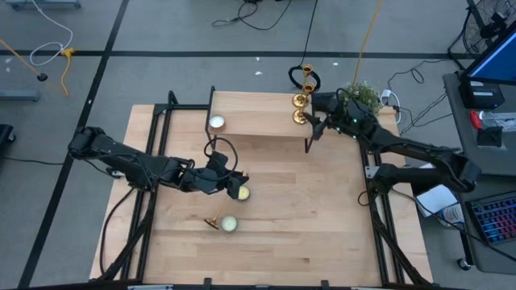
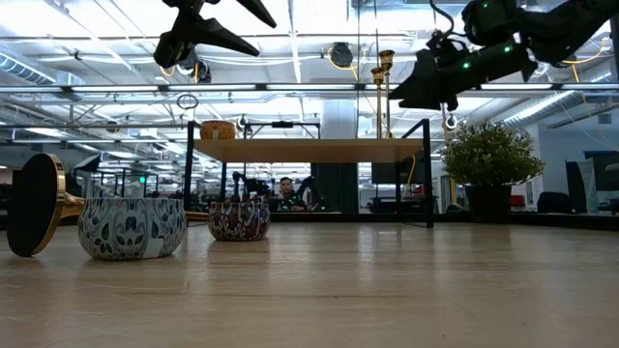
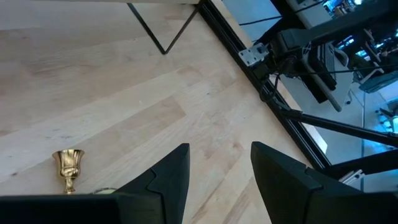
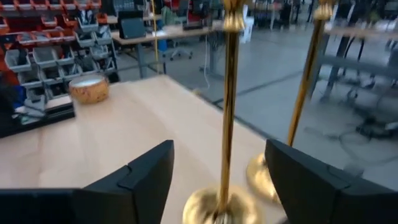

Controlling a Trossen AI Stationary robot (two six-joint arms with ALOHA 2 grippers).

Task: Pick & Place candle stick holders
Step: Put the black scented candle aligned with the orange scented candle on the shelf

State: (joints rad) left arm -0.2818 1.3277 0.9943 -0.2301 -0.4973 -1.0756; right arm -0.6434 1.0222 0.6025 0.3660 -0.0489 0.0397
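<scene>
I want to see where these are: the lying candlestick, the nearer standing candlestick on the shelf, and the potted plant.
lying candlestick (image 1: 212,223): high view, on its stem.
nearer standing candlestick (image 4: 229,112): right wrist view, on its stem.
potted plant (image 2: 490,155): low view, on its leaves.

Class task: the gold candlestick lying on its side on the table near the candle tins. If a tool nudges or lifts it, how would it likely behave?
The lying candlestick has a round flared base, so a push would probably roll it in an arc. Its shiny metal stem looks stiff but slippery. Once stood up, its tall, thin shape would probably tip easily.
</scene>
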